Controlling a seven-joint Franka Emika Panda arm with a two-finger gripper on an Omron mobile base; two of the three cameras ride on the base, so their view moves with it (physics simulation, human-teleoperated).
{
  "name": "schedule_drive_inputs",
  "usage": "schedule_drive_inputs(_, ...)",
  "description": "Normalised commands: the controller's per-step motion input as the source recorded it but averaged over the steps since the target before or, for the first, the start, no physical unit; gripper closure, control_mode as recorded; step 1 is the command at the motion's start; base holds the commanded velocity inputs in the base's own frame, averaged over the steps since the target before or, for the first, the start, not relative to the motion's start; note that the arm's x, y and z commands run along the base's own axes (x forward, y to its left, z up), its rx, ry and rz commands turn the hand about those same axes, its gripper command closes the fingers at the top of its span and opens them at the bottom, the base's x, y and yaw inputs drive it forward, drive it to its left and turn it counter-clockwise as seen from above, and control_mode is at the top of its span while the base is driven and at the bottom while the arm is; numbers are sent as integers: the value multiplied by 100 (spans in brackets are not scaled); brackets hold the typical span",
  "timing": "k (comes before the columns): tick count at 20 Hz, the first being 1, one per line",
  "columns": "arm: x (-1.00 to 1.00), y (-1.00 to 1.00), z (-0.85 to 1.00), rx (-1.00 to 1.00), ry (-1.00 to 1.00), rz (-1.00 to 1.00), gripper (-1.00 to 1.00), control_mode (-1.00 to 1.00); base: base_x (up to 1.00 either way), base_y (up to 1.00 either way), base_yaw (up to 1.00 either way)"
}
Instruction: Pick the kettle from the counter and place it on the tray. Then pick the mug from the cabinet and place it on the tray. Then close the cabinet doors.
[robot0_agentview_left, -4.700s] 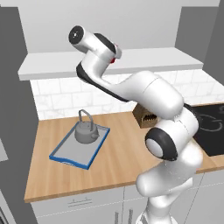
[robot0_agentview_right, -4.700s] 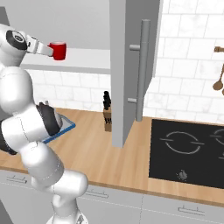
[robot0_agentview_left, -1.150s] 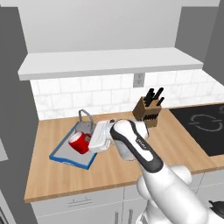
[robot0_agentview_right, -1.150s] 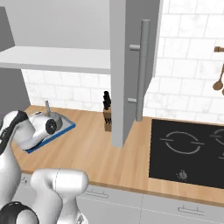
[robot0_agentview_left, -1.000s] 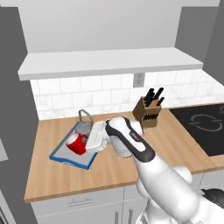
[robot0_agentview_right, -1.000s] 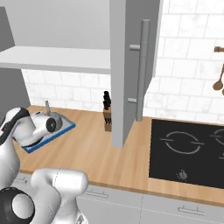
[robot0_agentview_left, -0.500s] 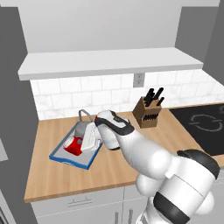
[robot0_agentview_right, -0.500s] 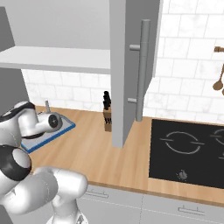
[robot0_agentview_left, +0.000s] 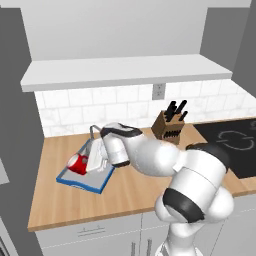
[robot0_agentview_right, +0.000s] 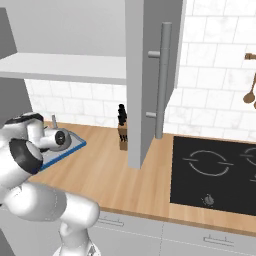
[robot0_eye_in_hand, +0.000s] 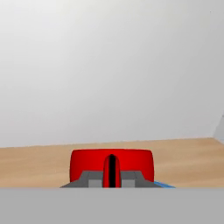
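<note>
Grey cabinet (robot0_agentview_left: 125, 70) is open, its shelf bare. One of the cabinet doors (robot0_agentview_right: 150, 75) hangs wide in the right base view, bar handle facing out.

Butcher-block counter (robot0_agentview_left: 125, 192) carries the tray (robot0_agentview_left: 82, 182) at its left end, below the open cabinet.

Arm has swung down since a few seconds ago: then it held the mug up at shelf height, a second ago it was coming in over the tray, now the hand sits low over the tray's right side.

Kettle (robot0_agentview_left: 93, 132) is mostly hidden behind the wrist; just its wire handle pokes up, at the back of the tray.

Mug (robot0_agentview_left: 77, 164) is tipped on its side, held at the tray's left part. Can't tell if it's touching the tray base or just above it.

Gripper (robot0_eye_in_hand: 112, 175) is clamped on the mug; the hand view shows the fingertips on either side of the red handle.

Read: mug is basically delivered. Release comes next, then retreat, then the doors.
</note>
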Motion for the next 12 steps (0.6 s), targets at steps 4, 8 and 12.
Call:
schedule_drive_inputs(4,43,29,-12,0,0,0,100,-100,0,0,0)
schedule_drive_inputs(8,17,13,-25,0,0,0,100,-100,0,0,0)
schedule_drive_inputs(12,0,1,-32,0,0,0,100,-100,0,0,0)
